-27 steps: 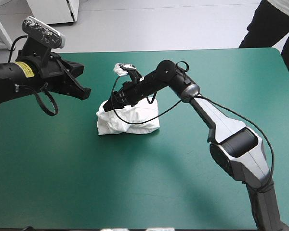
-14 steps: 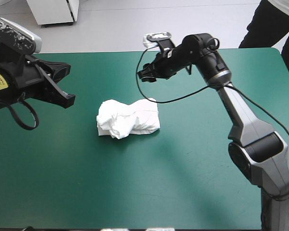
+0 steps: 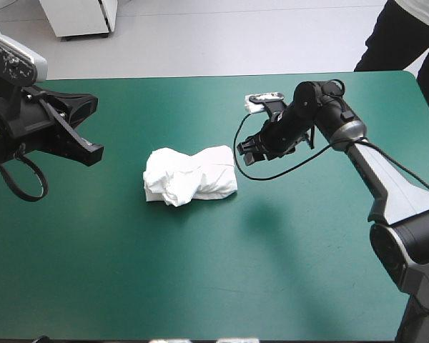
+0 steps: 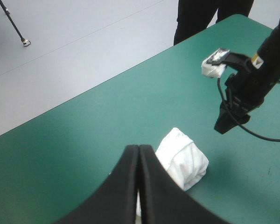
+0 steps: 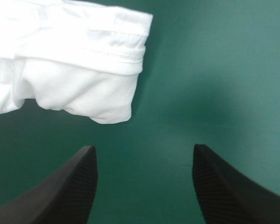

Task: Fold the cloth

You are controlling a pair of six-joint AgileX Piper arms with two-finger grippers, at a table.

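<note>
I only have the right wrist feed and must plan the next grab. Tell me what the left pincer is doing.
Observer: The left pincer is shut on nothing, raised over the table's left side, well apart from the T-shirt.
Operator: Describe the whole T-shirt. I see only one hemmed corner ahead of my open fingers.
Observer: It is a compact crumpled bundle lying near the middle of the table, not spread flat.
</note>
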